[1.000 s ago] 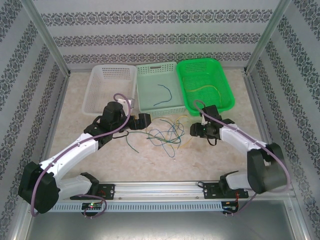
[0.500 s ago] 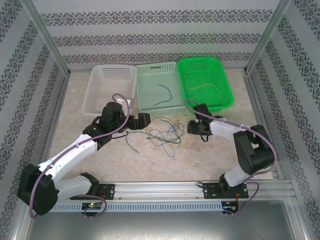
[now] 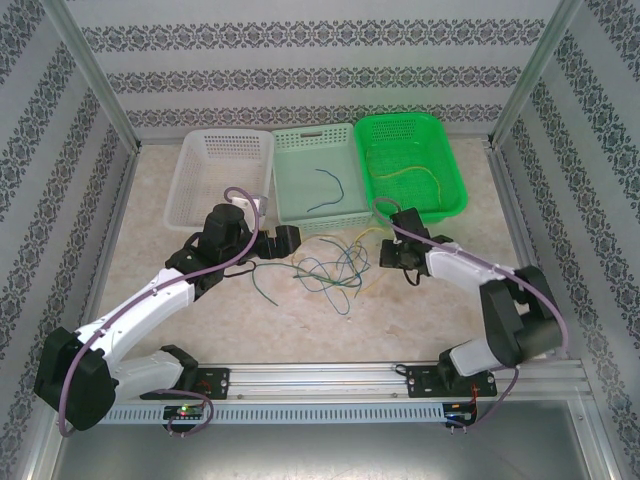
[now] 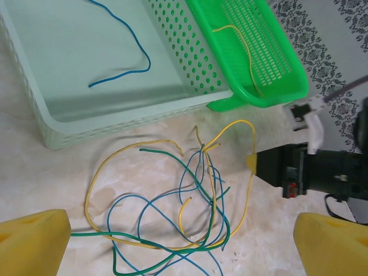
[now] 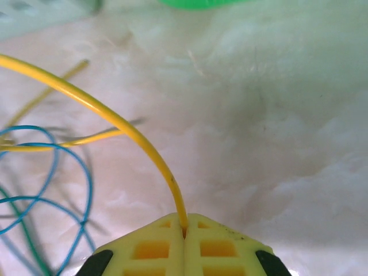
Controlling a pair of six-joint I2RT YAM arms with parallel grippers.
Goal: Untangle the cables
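My right end effector (image 5: 185, 229) is clamped shut on one yellow cable (image 5: 118, 121), pinched right at the pad tips, and the cable arcs up and off to the left from there. On the top camera it sits just in front of the bright green basket (image 3: 395, 145), at the right edge of the tangle. My left end effector (image 3: 290, 240) is wide open with nothing between its pads, parked at the tangle's left side, just in front of the pale green basket (image 3: 300, 160). The rest of the cables (image 3: 330, 268), yellow, blue and dark green, lie in a loose knot on the tabletop (image 3: 420, 320) between the two end effectors. One blue cable (image 4: 121, 77) lies alone in the pale green basket, and a second yellow cable (image 4: 248, 54) in the bright green one. The white basket (image 3: 220, 170) is furthest left
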